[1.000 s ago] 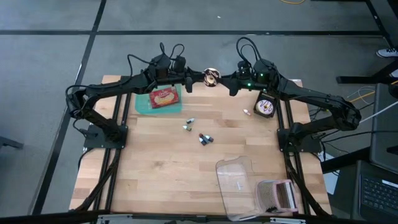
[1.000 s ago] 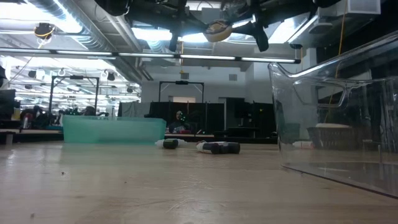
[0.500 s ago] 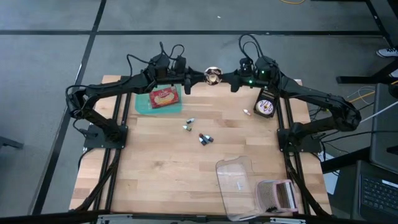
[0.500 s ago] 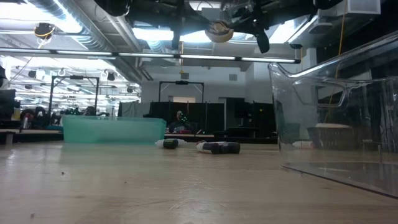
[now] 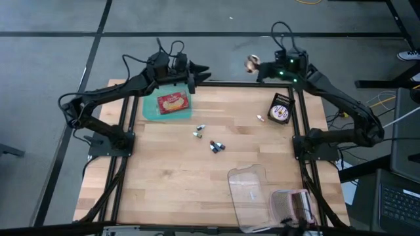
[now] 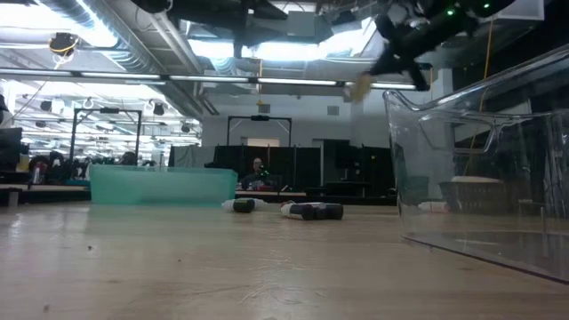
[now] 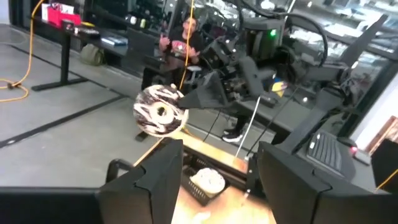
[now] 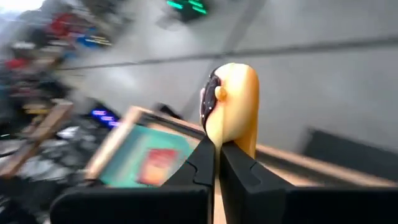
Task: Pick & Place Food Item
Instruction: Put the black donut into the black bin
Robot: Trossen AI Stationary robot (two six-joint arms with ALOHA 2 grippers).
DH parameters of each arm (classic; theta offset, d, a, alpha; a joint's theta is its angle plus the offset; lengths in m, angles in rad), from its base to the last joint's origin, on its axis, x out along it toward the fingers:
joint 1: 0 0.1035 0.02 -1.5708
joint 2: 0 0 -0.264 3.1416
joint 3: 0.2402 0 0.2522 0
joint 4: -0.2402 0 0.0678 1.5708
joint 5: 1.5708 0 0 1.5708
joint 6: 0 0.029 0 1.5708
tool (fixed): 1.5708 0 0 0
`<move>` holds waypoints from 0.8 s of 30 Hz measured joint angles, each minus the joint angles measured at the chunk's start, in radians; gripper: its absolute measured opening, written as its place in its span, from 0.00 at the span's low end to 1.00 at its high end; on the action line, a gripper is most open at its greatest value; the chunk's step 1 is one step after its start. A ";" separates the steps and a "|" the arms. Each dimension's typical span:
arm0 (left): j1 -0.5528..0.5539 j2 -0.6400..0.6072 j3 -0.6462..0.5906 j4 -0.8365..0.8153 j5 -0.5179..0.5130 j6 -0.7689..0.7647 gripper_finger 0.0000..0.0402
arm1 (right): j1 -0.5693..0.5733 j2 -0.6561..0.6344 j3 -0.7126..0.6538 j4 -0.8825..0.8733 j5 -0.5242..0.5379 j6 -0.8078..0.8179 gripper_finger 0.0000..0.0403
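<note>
We hold the donut (image 5: 252, 63) pinched in our right gripper (image 5: 257, 68) up past the table's (image 5: 170, 177) far edge, left gripper (image 5: 200, 69) spread empty near the far edge, so pickup done, placing left.

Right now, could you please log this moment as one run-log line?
right gripper: shut on donut, beyond table's far edge | left gripper: open, empty

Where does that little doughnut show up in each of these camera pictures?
High view: doughnut at the top, past the table's far edge, in the right hand.
Low view: pale blur near the top.
Left wrist view: left of centre.
Right wrist view: centre.
Shared landmark: the teal tray.
</note>
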 joint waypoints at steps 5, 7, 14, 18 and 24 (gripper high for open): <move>0.022 -0.008 0.000 -0.057 0.005 0.013 0.48 | -0.035 -0.090 0.000 -0.362 0.093 0.050 0.01; 0.029 -0.008 0.000 -0.059 0.019 0.014 0.49 | -0.025 -0.130 0.000 -0.465 0.124 0.066 0.01; 0.033 -0.005 0.000 -0.059 0.029 0.021 0.49 | 0.077 -0.268 0.000 -0.767 0.307 0.208 0.01; 0.033 -0.005 0.000 -0.059 0.035 0.020 0.49 | 0.105 -0.362 -0.038 -0.843 0.358 0.280 0.01; 0.033 -0.005 0.000 -0.059 0.036 0.020 0.49 | 0.140 -0.611 -0.270 -0.763 0.360 0.443 0.01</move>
